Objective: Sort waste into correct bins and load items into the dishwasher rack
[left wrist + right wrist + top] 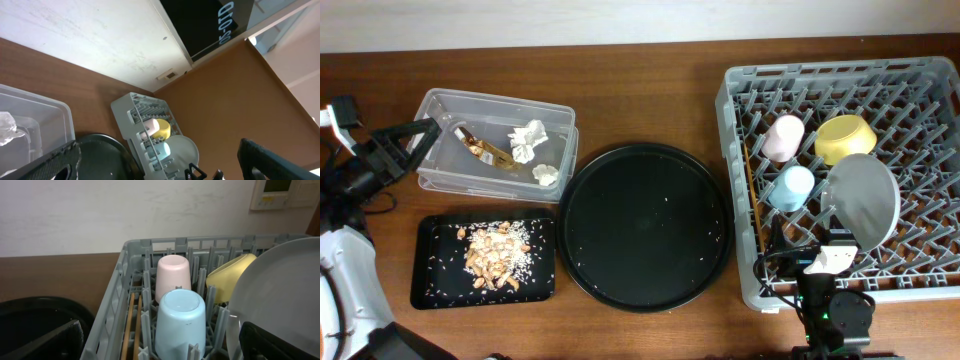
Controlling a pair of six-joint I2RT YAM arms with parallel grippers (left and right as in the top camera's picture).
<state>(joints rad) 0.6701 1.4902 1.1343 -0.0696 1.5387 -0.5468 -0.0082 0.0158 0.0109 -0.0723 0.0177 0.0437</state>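
Observation:
The clear tub (440,105) holds white tissue balls (528,140) and the gold-brown wrapper (485,150). The shallow black tray (432,270) holds the beige food scraps (495,255). The grey dishwasher rack (740,120) holds the pink cup (783,137), the blue cup (792,187), the yellow bowl (846,137), the pale plate (865,198) and the chopsticks (750,185). My left gripper (415,145) is open and empty at the tub's left end. My right gripper (810,258) is open and empty at the rack's front edge, facing the blue cup (180,320) and the plate (280,290).
The large round black tray (645,225) lies between the bins and the rack, with a few crumbs on it. The wall runs along the table's far edge. The left wrist view shows the rack (125,107) from afar.

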